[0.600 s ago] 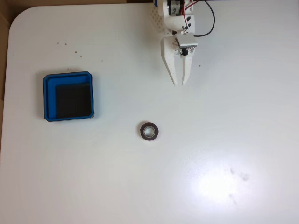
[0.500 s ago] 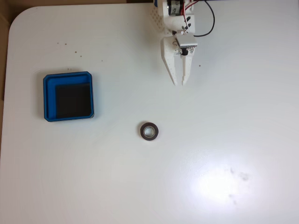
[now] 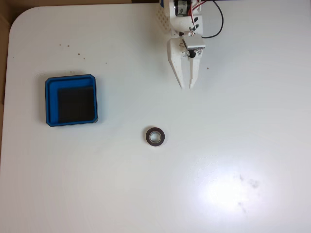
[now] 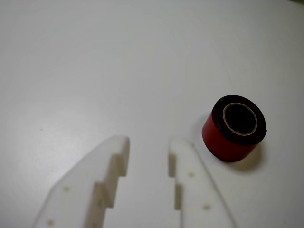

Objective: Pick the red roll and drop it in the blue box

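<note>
In the fixed view we see the gripper (image 3: 186,87) near the top of the white table (image 3: 243,145), its fingers parted by a narrow gap and holding nothing. The red roll (image 3: 155,137) lies flat on the table, below the gripper and apart from it. The blue box (image 3: 71,100) sits well apart on the left. In the wrist view the red roll (image 4: 234,128) lies just beyond the right fingertip (image 4: 183,152).

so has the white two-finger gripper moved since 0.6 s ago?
No. The white two-finger gripper sits the same against the small dark-red tape roll in the fixed view.
</note>
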You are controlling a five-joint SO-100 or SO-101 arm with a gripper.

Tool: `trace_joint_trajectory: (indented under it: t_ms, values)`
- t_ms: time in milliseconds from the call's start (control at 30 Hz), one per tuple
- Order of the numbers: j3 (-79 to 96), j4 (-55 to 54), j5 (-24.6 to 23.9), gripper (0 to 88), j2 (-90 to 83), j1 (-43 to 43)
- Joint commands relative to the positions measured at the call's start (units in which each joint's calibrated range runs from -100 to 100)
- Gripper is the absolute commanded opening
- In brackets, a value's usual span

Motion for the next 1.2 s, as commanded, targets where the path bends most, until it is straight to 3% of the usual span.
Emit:
trace_joint_trajectory:
  t_ms: [0,833,1167]
  values:
    - [0.9,-1.46,0.21,1.9,-0.61,-0.19]
    - [0.81,-1.46,-0.05,1.7,-0.44,0.49]
    - [0.81,-1.37,-0.05,1.8,-0.44,13.97]
